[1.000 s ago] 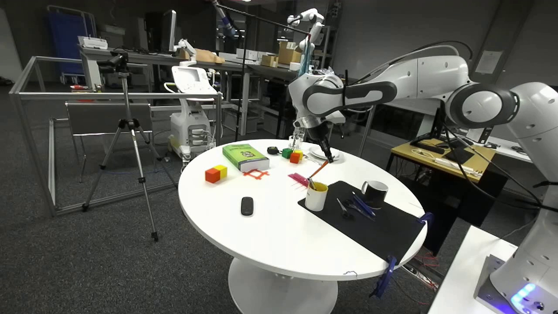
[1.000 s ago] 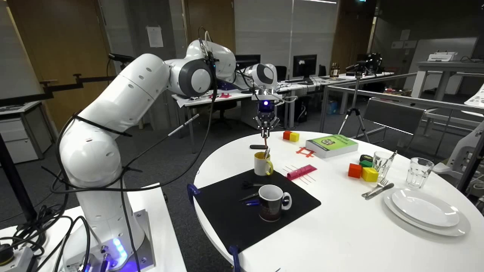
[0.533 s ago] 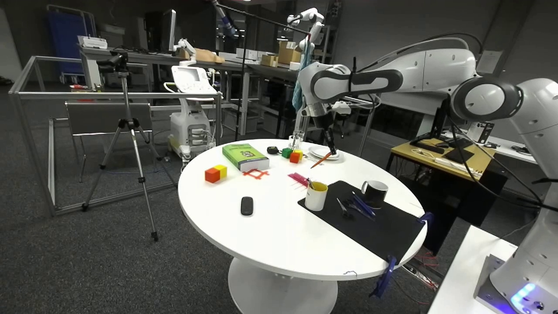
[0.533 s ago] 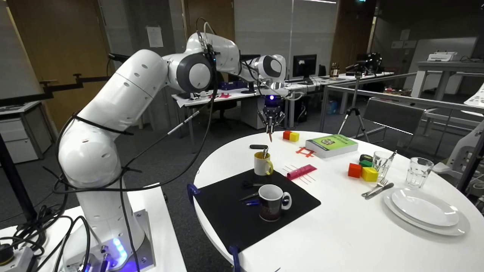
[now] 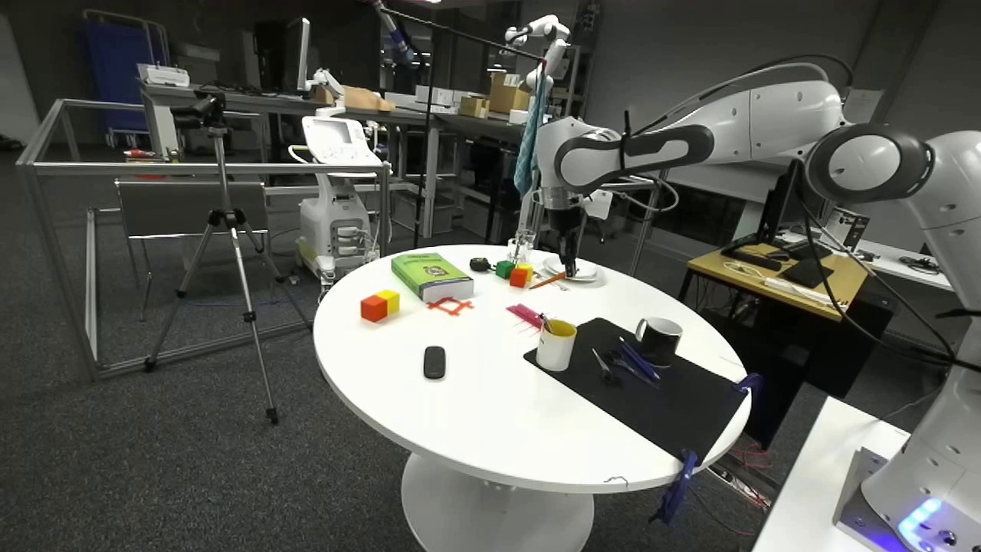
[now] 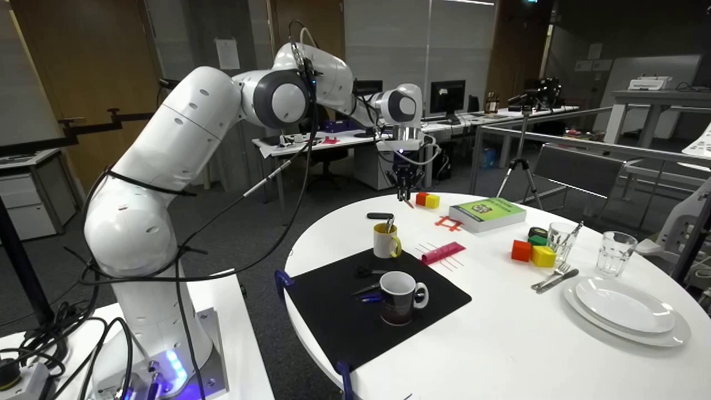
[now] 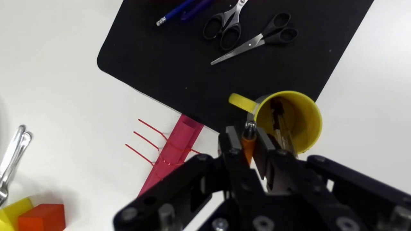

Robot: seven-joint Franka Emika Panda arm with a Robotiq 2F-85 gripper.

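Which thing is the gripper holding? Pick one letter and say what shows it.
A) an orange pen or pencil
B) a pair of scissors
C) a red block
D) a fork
A: the wrist view shows the orange pen or pencil pinched in the gripper, and in both exterior views it juts out below the wrist.

A shiny, metal-like end is seen on the pen point(image 7: 248, 146). The yellow mug point(image 7: 303, 126) is glazed glossy. The scissors point(image 7: 252, 43) are made of smooth metal and plastic. The mat point(image 7: 179, 73) is finished matt, the plates point(image 6: 625, 305) smooth and shiny.
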